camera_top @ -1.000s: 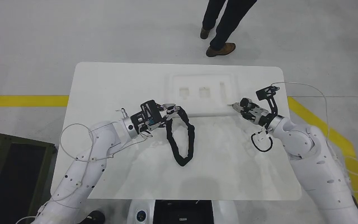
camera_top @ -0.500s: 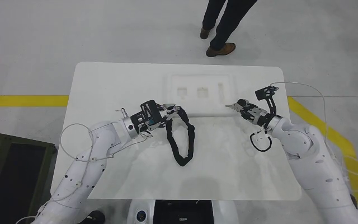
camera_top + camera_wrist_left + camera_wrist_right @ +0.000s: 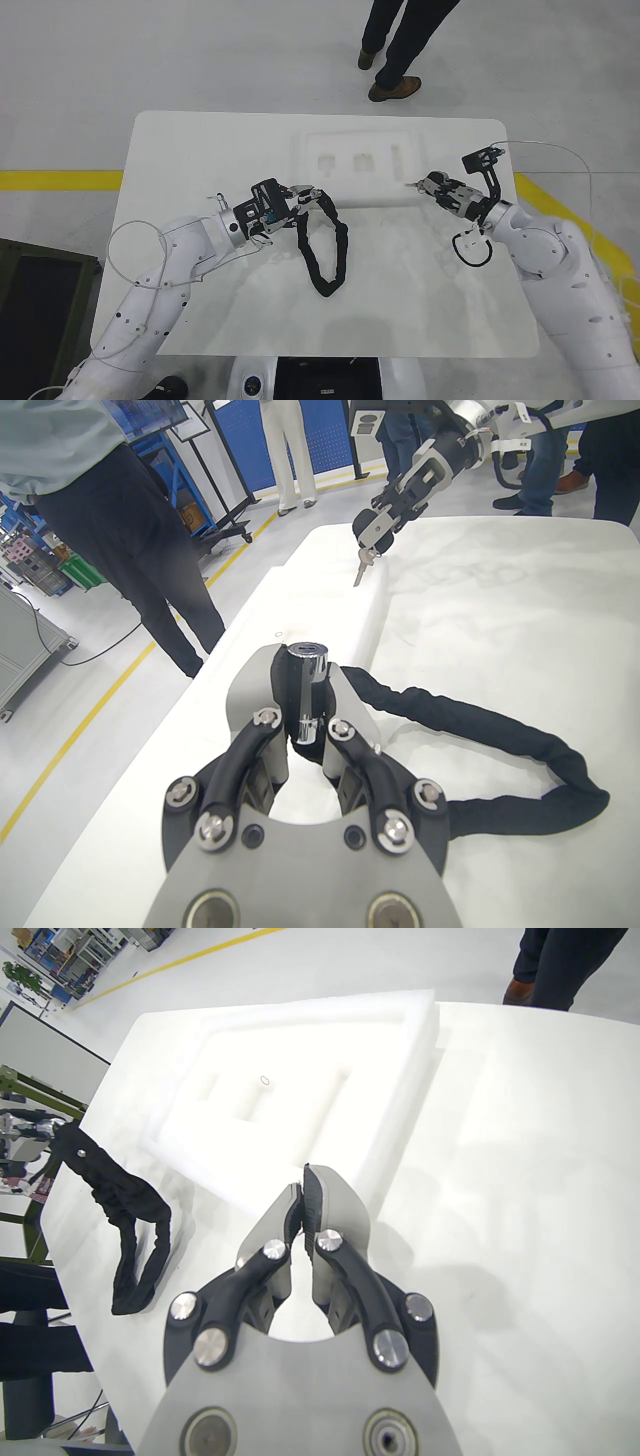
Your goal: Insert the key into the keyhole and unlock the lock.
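A chrome lock cylinder (image 3: 309, 680) with its keyhole facing outward sits between the fingers of my left gripper (image 3: 300, 672), which is shut on it. From the cylinder a black fabric-covered lock loop (image 3: 325, 255) trails over the table. In the top view the left gripper (image 3: 305, 197) is left of centre. My right gripper (image 3: 422, 187) is to the right, apart from the lock, shut on a small silver key (image 3: 363, 567) that points toward the foam tray's edge. In the right wrist view the right gripper's (image 3: 301, 1190) pads press together and hide the key.
A white foam tray (image 3: 360, 160) with shallow cut-outs lies at the back middle of the white table (image 3: 200, 150), between the two grippers. A person's legs stand beyond the far edge. The table's right side is bare.
The right arm shifted slightly, first toward the tray and then back right, still holding the key. The left arm and the lock have not moved.
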`<state>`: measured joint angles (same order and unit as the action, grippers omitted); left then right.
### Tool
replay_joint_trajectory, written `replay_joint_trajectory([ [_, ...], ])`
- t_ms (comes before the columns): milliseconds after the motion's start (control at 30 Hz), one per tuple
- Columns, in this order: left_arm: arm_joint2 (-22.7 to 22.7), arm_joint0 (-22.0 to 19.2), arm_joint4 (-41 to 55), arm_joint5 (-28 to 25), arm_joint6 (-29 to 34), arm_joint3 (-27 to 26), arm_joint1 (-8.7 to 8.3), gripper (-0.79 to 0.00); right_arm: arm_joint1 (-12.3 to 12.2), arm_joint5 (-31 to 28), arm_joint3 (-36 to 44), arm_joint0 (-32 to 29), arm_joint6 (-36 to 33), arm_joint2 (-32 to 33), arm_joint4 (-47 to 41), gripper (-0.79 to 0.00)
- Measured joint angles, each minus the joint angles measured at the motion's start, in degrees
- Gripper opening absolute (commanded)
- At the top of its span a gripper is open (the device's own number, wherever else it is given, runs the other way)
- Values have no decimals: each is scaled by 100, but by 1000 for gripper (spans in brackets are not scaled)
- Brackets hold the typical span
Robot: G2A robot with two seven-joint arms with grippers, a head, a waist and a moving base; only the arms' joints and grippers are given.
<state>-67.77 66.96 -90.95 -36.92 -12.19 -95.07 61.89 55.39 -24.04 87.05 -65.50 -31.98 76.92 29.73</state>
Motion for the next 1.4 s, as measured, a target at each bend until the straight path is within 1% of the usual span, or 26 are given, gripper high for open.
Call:
replay_joint_trajectory([
  [167, 0, 0, 0, 0, 0, 0, 0, -785, -33, -125, 63, -54, -133, 136, 28, -785],
  [300, 9, 28, 7, 48, 30, -24, 3, -785, -80, -257, 232, -63, -318, 283, 269, -785],
  [433, 45, 59, 30, 102, 114, -75, 10, -785, -105, -288, 392, -66, -397, 399, 279, -785],
  [567, 98, 28, 30, 80, 146, -78, 19, -785, -156, -394, 545, -5, -696, 460, 811, -785],
  [800, 162, -23, 39, 50, 152, -44, 30, -785, -189, -514, 688, 101, -936, 375, 1387, -785],
  [1033, 204, -89, 64, 22, 177, 11, 41, -785, -178, -614, 665, 319, -957, 199, 1493, -785],
  [1267, 243, -153, 65, 0, 171, 102, 50, -785, -236, -871, 708, 378, -1135, 363, 1580, -785],
  [1400, 262, -189, 70, -14, 176, 145, 55, -785, -254, -977, 708, 285, -1018, 472, 1248, -785],
])
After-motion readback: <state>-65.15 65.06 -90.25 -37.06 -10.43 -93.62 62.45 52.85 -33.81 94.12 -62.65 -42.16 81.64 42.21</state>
